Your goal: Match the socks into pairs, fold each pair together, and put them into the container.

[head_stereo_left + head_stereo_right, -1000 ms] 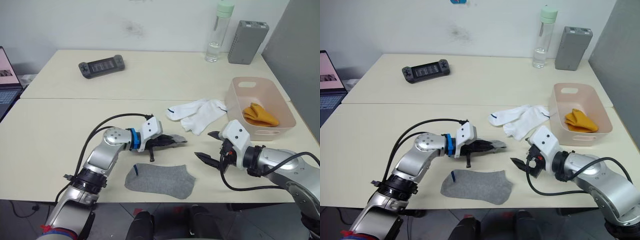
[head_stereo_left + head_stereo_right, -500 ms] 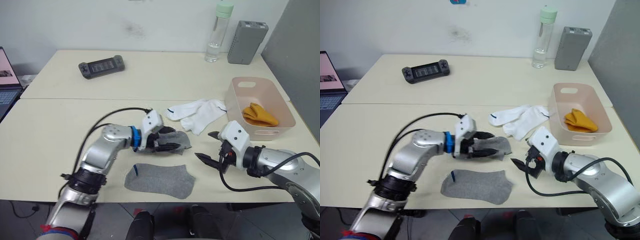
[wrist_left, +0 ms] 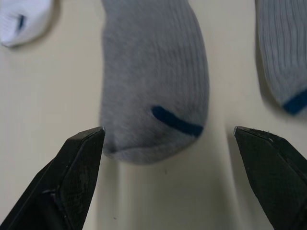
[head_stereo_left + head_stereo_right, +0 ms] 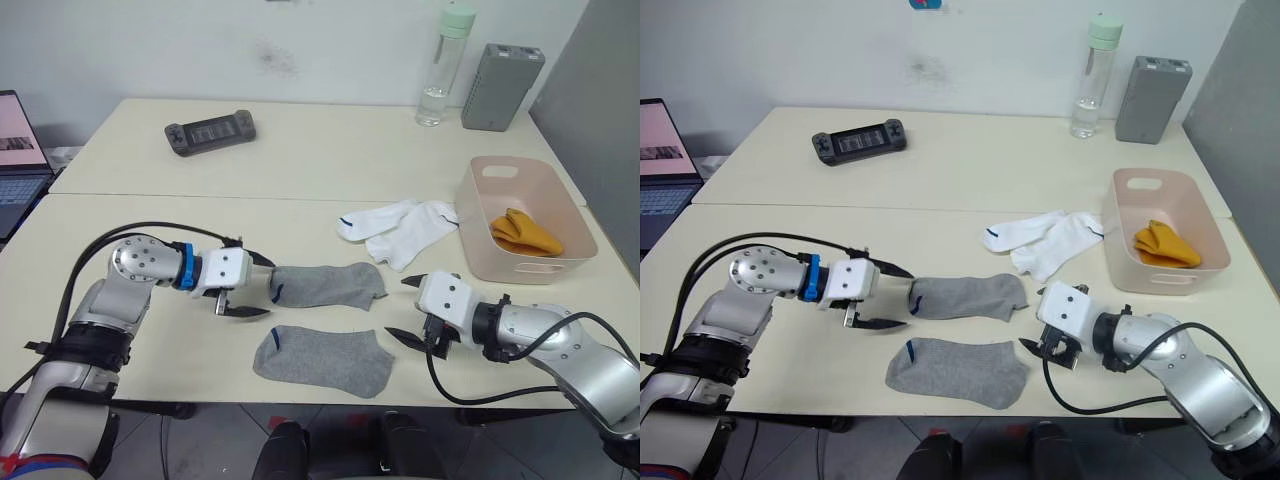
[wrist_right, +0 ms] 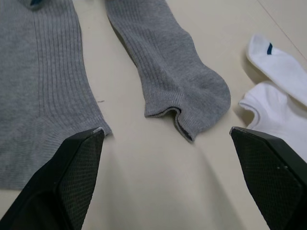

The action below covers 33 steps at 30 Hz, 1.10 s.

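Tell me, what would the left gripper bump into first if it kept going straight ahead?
Probably the toe end of the upper grey sock; the left gripper, open, points right at it.

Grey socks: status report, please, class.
Left gripper open, empty. Right gripper open, empty. Two grey socks flat, side by side, unfolded. Nothing in the way.

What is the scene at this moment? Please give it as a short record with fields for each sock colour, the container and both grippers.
grey socks: two, flat on the table, side by side, one behind the other
white socks: two, overlapping, beside the container
orange socks: folded pair inside the container
container: pink bin, at the robot's right
left gripper: open, empty, at the farther grey sock's toe end
right gripper: open, empty, just right of the grey socks
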Tool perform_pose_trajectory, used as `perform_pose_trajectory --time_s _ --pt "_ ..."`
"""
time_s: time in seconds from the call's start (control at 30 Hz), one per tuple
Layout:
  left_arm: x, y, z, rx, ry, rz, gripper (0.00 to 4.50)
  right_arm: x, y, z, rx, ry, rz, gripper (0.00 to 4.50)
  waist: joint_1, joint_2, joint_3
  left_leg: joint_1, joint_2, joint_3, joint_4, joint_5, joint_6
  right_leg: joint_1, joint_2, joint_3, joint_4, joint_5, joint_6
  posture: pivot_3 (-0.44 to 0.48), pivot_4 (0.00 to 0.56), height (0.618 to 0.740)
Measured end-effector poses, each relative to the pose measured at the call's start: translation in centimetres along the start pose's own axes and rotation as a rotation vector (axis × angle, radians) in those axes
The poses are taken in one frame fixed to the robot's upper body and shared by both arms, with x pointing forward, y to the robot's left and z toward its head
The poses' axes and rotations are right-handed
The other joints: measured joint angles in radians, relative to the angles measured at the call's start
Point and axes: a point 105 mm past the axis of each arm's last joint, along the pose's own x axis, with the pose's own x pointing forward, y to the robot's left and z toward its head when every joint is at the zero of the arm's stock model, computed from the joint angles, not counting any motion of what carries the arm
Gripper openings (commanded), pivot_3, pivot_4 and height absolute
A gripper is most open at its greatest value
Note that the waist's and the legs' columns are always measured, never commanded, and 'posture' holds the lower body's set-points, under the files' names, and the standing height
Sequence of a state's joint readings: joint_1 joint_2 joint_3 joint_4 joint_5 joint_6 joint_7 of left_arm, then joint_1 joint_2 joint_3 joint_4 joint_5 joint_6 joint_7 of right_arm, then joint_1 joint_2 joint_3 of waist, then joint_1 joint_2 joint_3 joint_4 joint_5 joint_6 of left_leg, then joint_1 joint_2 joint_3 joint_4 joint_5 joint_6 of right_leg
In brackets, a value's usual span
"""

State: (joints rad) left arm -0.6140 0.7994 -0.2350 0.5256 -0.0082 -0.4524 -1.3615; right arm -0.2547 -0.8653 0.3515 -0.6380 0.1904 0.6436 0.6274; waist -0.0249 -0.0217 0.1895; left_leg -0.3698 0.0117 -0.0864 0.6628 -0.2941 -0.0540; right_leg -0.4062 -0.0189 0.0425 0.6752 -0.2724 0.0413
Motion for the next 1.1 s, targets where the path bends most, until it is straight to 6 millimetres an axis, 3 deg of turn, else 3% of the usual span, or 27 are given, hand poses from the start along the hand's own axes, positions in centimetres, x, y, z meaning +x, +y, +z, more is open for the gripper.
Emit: perform_pose_trajectory --time_s 0.23,0.33,0.4,0.53,0.77,0.87,1.1 --pt "1.6 1.6 0.9 0.172 -0.017 0.031 4.48 2.6 -1.1 -1.1 -0.145 0.033 0.011 4.50 -0.001 0.001 -0.001 0.003 -0.001 0.000 0.000 0.000 0.000 0.002 0.000 0.000 0.002 0.000 0.001 0.000 0.150 0.740" --pt "1.9 1.7 0.8 0.184 -0.021 0.038 3.94 3.6 -1.3 -1.1 -0.182 0.031 0.022 4.50 -0.002 0.002 -0.001 0.004 -0.001 0.000 0.000 0.000 0.000 0.002 0.000 0.001 0.004 0.000 0.001 0.000 0.150 0.740" --pt "2.0 1.5 0.7 0.188 -0.020 0.031 3.32 4.4 -1.5 -1.0 -0.195 0.022 0.026 4.50 -0.003 0.002 -0.001 0.004 -0.001 0.000 0.000 0.000 0.000 0.002 0.000 0.001 0.004 0.000 0.001 0.000 0.150 0.740" --pt "2.4 1.2 0.6 0.186 -0.018 0.017 2.14 5.6 -2.0 -0.8 -0.236 0.003 0.034 3.63 -0.004 0.003 -0.002 0.005 -0.001 0.000 0.000 0.000 0.000 0.002 0.000 0.001 0.005 0.001 0.001 0.000 0.150 0.740" --pt "2.8 0.5 0.4 0.129 -0.042 -0.004 0.01 6.2 -1.2 -1.0 -0.212 -0.023 0.084 1.07 -0.005 0.003 -0.002 0.004 -0.001 0.000 0.000 0.000 0.000 0.002 0.000 0.001 0.005 0.001 0.001 0.000 0.150 0.740" --pt "2.8 0.5 0.6 0.080 -0.059 -0.012 0.00 6.1 -1.0 -1.2 -0.173 -0.026 0.092 0.09 -0.005 0.002 -0.002 0.004 -0.001 0.000 0.000 0.000 0.000 0.002 0.000 0.001 0.005 0.001 0.001 0.000 0.150 0.740" --pt "2.3 0.1 1.9 -0.132 -0.150 -0.054 0.00 4.6 0.0 -0.4 0.052 -0.084 0.107 0.03 -0.009 0.002 -0.001 0.002 0.000 -0.002 0.000 0.000 0.000 0.001 0.001 0.000 0.005 0.001 0.001 0.000 0.150 0.740"
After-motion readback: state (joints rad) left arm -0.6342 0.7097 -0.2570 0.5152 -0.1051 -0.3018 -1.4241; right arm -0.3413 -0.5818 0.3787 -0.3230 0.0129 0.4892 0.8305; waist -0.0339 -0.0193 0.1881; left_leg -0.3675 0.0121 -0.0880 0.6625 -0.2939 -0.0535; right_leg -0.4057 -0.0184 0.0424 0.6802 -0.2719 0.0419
